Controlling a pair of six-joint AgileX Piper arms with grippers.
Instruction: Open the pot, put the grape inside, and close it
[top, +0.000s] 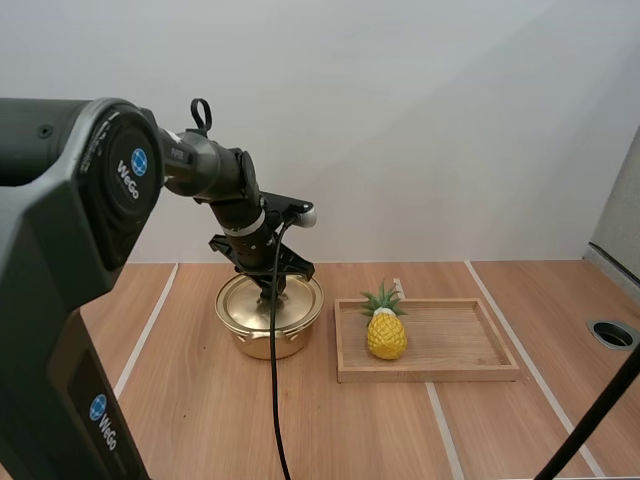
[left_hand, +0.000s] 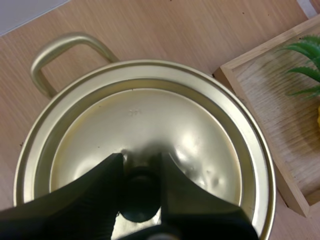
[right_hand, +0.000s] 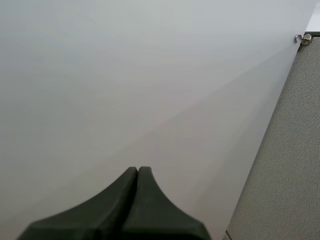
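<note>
The gold-coloured metal pot (top: 268, 338) stands on the light wooden worktop (top: 200, 400), with its round gold lid (left_hand: 150, 120) seated on the rim. The left pincer (left_hand: 140, 161) comes down over the lid's middle, its two black fingers (left_hand: 100, 190) drawn narrow and gripping the black knob (left_hand: 139, 197). Just beside the pot lies a shallow wooden tray (top: 430, 373). On it lies a yellow toy pineapple with green leaves (top: 386, 335), on its side near the end closest to the pot. The right pincer (right_hand: 136, 172) is pressed together into one dark wedge, holding nothing.
</note>
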